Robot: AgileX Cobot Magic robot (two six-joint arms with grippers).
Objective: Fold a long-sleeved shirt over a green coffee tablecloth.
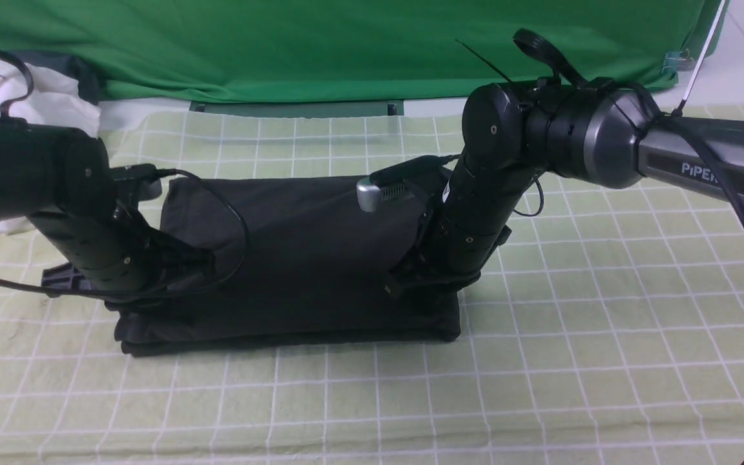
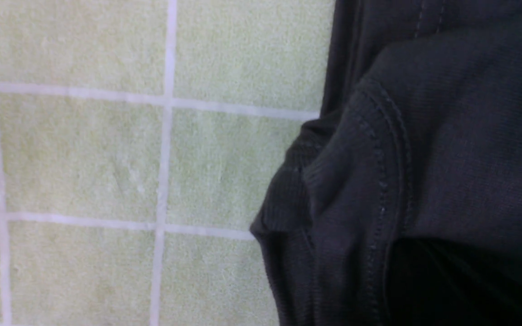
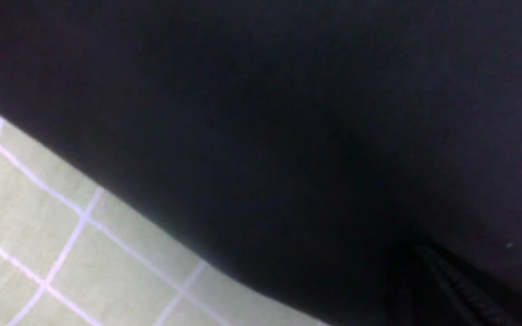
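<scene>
step: final fold | black cotton long-sleeved shirt (image 1: pixel 294 252) mid-frame on grid-lined pale green tablecloth (image 1: pixel 604 323) | both claws buried in fabric, openness untellable | advice: lift corners evenly, align edges

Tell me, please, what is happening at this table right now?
A two-armed robot is folding a black long-sleeved shirt on the green coffee tablecloth. The shirt already lies as a compact folded rectangle. Both arms are down at it, the left gripper at its left end and the right gripper near its right end. Whether either gripper is pinching fabric cannot be told. A white garment lies at the far left.
</scene>
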